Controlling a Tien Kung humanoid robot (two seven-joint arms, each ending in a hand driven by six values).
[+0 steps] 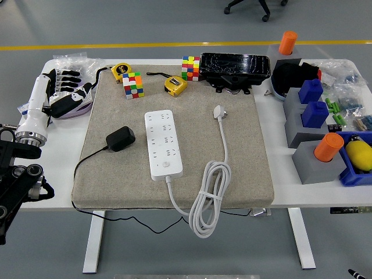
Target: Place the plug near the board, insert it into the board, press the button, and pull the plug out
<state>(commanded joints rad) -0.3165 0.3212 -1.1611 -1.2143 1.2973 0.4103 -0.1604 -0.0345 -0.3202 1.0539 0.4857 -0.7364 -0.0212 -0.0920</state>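
A black plug adapter [121,138] lies on the grey mat [244,151], just left of the white power board [163,143]; its black cable trails off the mat's left front. The board's button [165,165] sits near its front end. The board's own white cord ends in a white plug [220,112] to its right. My left hand [65,93] hovers over the table's left side, left of the mat and behind the adapter, fingers spread, holding nothing. Only a fingertip of my right hand shows.
Two colour cubes [132,85] [190,67], two yellow tape measures [175,84] and a black box [235,70] line the mat's far edge. Grey and blue blocks [311,110] with orange cylinders [328,146] crowd the right. Plastic bags [72,61] lie behind my left hand.
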